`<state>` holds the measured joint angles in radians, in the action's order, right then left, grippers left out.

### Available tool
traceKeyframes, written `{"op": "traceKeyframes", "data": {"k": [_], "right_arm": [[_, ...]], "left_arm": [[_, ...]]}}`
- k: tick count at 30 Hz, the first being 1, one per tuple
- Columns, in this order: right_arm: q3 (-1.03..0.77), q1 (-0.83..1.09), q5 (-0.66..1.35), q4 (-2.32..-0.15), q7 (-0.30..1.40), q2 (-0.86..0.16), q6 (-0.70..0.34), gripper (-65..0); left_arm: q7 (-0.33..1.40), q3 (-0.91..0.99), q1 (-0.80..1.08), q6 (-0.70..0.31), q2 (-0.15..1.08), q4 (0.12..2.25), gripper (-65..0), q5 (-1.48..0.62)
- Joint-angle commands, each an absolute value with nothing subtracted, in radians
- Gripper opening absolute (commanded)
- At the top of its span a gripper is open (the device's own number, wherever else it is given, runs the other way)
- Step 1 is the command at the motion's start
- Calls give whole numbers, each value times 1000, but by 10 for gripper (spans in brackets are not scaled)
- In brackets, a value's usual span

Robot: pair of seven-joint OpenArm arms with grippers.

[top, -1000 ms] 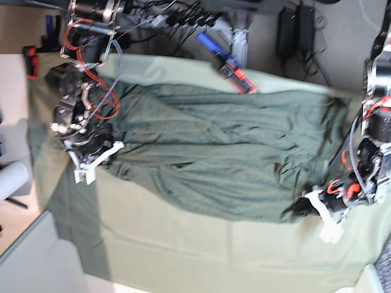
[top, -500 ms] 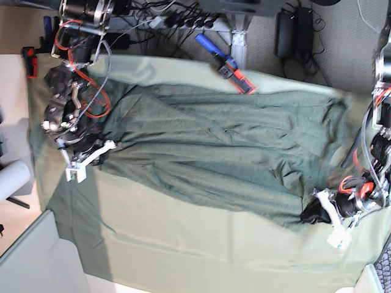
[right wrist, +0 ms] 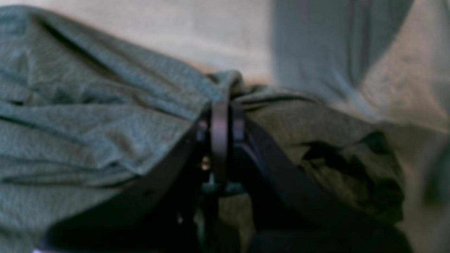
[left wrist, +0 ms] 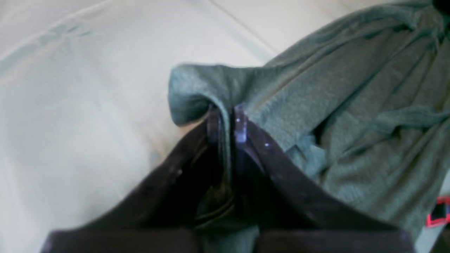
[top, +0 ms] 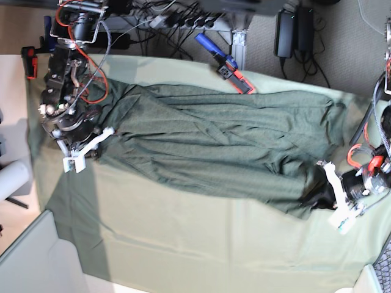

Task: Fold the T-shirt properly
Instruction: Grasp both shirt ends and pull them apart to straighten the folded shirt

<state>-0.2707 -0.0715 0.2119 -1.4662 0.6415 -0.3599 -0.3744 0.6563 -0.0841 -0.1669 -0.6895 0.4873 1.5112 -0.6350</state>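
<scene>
Both grippers, the left gripper (top: 338, 198) and right gripper (top: 78, 151), stayed clenched on the T-shirt (top: 214, 152) and had drawn apart, stretching it flatter for folding.

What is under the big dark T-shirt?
A pale green cloth lies under the T-shirt and spreads out around it. Whatever is beneath the cloth is covered.

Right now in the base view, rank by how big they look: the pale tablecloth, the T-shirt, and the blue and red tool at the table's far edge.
1. Pale tablecloth, largest.
2. T-shirt, covering much of it.
3. Blue and red tool, by far the smallest.
</scene>
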Motion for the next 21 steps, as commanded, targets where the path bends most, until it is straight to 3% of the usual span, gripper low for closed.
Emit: {"op": "traceKeyframes", "data": {"k": [1,16,18,21], "right_arm": [[-278,-78,217,-1496,623,-377,-381,-650],[-278,-52,226,-1515,648,-382,-380,-650],[-278,-52,241,-1515,649,-382,-380,-644],[-278,-52,255,-1515,649,-382,-380,-467]], "left_arm": [[633,-77,-179,-698,506,1545,-650,-648],[693,-77,5,-698,552,1675,-650,-613],[693,-77,22,-698,551,1675,-513,-612],[694,-77,37,-698,552,1675,-286,-611]]}}
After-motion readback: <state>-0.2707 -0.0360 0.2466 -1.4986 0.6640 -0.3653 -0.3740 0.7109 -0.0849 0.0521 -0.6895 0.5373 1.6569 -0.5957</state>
